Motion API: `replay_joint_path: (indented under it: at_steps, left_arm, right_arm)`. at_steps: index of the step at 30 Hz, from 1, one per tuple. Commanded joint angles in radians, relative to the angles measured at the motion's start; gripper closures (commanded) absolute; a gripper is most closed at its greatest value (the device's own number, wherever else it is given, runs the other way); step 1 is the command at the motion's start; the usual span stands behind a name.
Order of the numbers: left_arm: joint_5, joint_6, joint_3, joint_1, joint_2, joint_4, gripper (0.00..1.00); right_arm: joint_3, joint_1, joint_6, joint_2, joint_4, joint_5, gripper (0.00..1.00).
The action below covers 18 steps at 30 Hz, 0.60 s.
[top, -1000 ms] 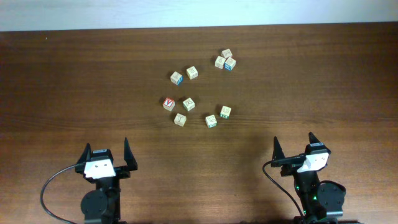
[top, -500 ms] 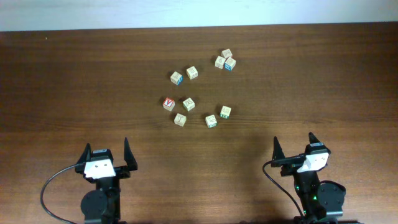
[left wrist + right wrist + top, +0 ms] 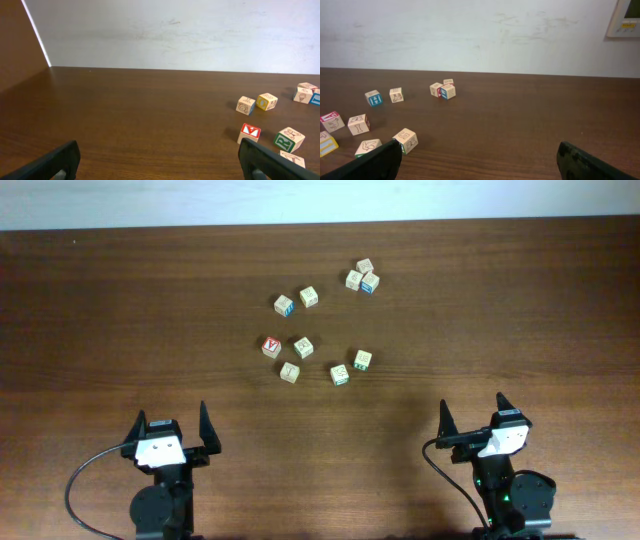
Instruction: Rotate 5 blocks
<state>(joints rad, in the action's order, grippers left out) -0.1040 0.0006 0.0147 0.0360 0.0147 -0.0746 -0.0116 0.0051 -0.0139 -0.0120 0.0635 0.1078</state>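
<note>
No movement noted.
Finds left claw (image 3: 171, 416) and right claw (image 3: 471, 402) spread, empty (well apart from blocks (image 3: 303, 347)); rotation judged unstarted.

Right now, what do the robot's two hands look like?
Both the left gripper and the right gripper are black, with a white block in the middle and two pointed black fingers. A thin black cable curves beside each one. The right arm's base shows small green lights.

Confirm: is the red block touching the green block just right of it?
Apart. Overhead shows bare table between red block and green block.
</note>
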Motion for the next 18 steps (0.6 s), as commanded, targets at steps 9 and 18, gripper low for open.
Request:
replay_joint_path:
  at_steps: [9,18]
  left_arm:
    - [0.004,0.015,-0.005,0.006,-0.008,0.001,0.01]
    - [0.153,0.015,-0.005,0.006,-0.008,0.039,0.01]
  right_arm:
    - [0.006,-0.006,0.006,0.008,0.003,0.013,0.02]
    - [0.006,-0.006,0.006,0.008,-0.113,0.085,0.02]
